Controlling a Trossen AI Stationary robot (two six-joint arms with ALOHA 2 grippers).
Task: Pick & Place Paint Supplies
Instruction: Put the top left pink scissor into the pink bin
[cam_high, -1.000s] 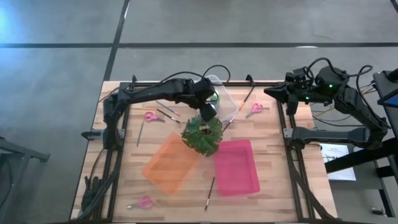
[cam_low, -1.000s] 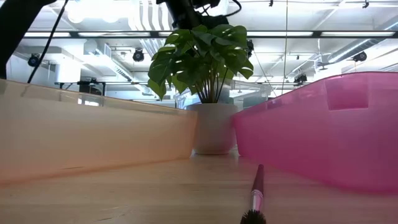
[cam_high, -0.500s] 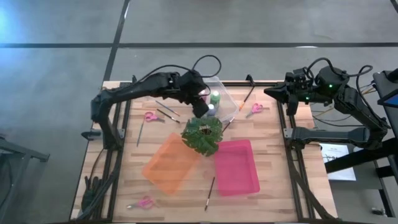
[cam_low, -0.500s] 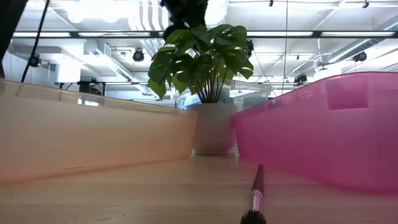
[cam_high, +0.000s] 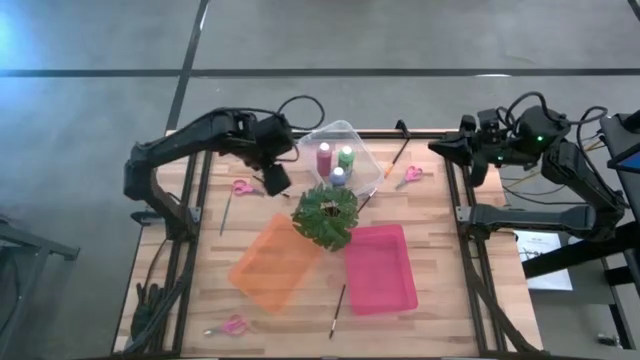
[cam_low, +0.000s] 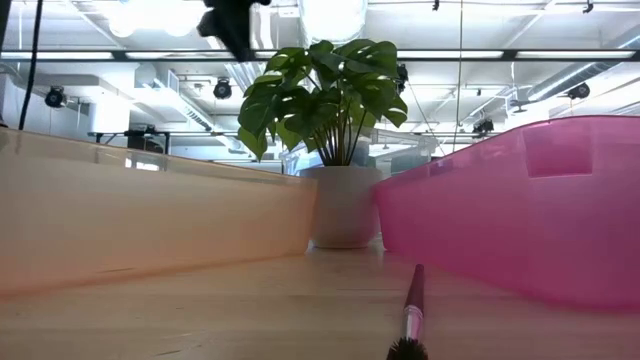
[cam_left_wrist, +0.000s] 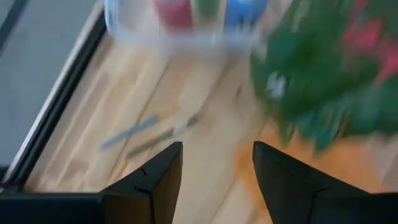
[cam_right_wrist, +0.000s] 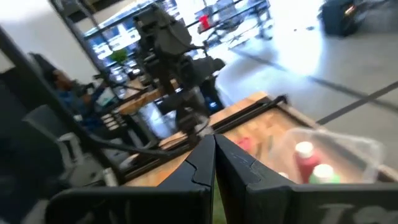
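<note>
Three paint bottles, maroon (cam_high: 323, 158), green (cam_high: 346, 156) and blue (cam_high: 338, 176), stand upright in the clear tray (cam_high: 352, 131) at the far middle. My left gripper (cam_high: 275, 180) hangs open and empty above the table, left of that tray; in its wrist view (cam_left_wrist: 214, 168) the bottles (cam_left_wrist: 176, 11) lie ahead. Pink-handled scissors (cam_high: 243, 187) and thin brushes (cam_high: 270, 183) lie on the wood below it. My right gripper (cam_high: 470, 150) is shut and raised at the far right.
A potted leafy plant (cam_high: 325, 215) stands mid-table, between the orange tray (cam_high: 275, 262) and the pink tray (cam_high: 380, 265). More scissors (cam_high: 408, 175) (cam_high: 232, 325) and brushes (cam_high: 337, 310) (cam_high: 227, 212) lie scattered. A brush tip (cam_low: 410, 320) lies near the front edge.
My left gripper has drawn back from over the clear tray toward the table's left edge and risen, its fingers staying open. The maroon and blue bottles, hidden under it before, now show standing in the tray.
</note>
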